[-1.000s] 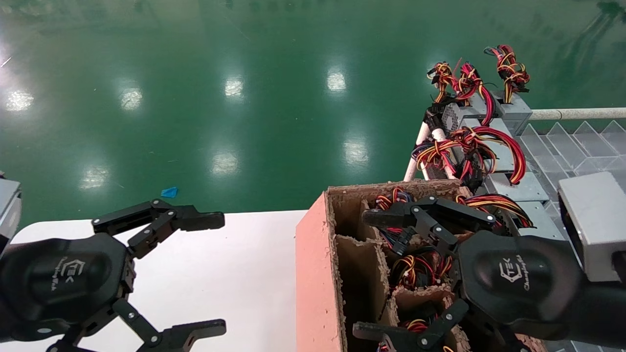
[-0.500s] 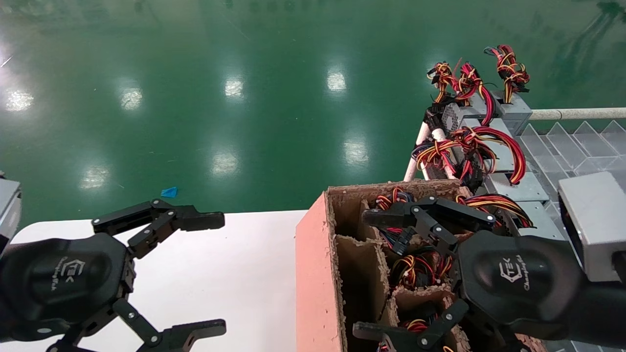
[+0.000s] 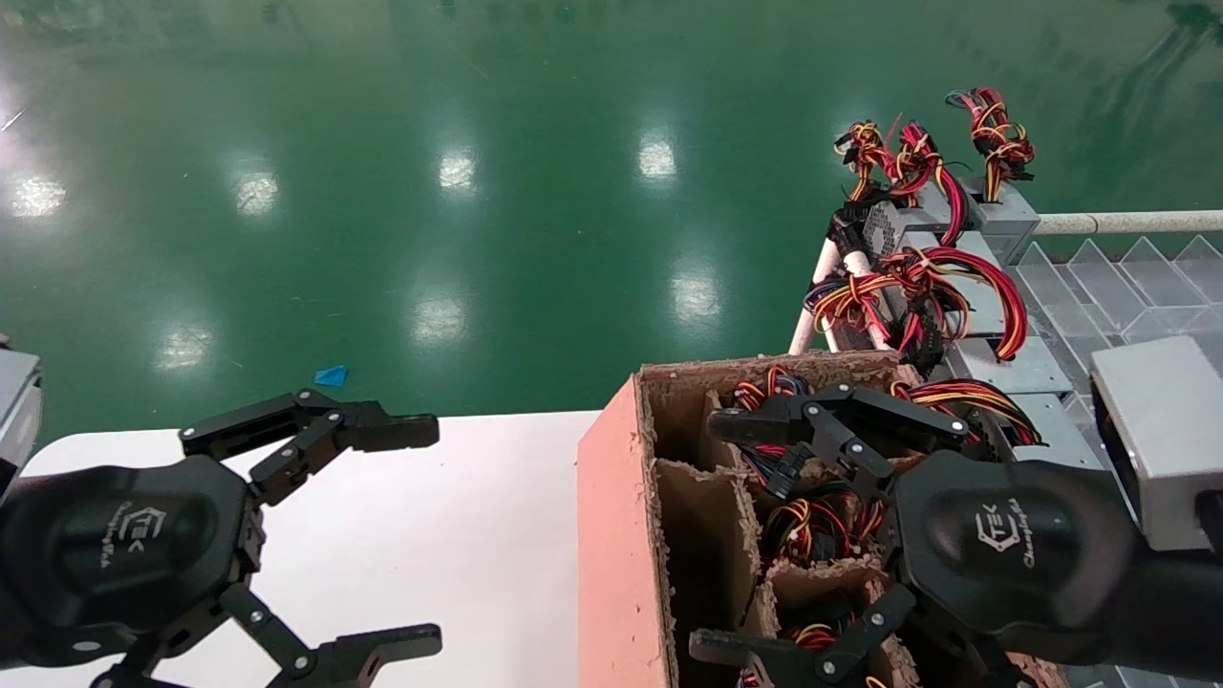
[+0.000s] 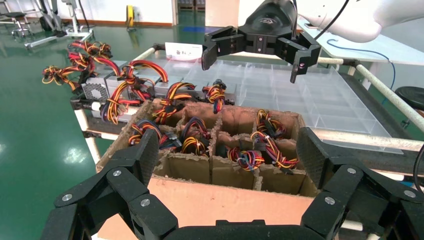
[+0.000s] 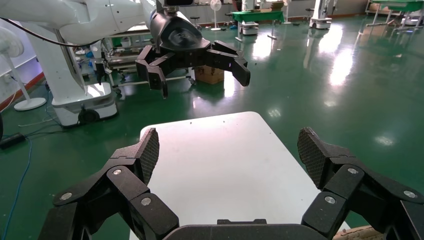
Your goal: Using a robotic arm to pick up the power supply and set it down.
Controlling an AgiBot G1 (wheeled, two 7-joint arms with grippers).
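Several power supplies stand in a divided cardboard box (image 3: 611, 535); there only their red, yellow and black wire bundles (image 3: 812, 524) (image 4: 252, 159) show. More grey power supplies (image 3: 1003, 363) (image 4: 95, 90) lie on the rack behind the box. My right gripper (image 3: 717, 535) hovers open over the box's compartments with nothing between its fingers. My left gripper (image 3: 420, 533) hangs open and empty over the white table (image 3: 497, 478), facing the box's side (image 4: 225, 205). The left wrist view shows its own open gripper (image 4: 227, 152) and the right gripper (image 4: 260, 45) farther off.
A clear plastic divided tray (image 3: 1127, 287) (image 4: 310, 95) sits behind the box, edged by a white tube rail (image 3: 1127, 223). Green floor (image 3: 478, 191) lies beyond the table's far edge. The right wrist view shows the bare table top (image 5: 220, 160) past its open gripper (image 5: 230, 150), and the left gripper (image 5: 200, 62) beyond.
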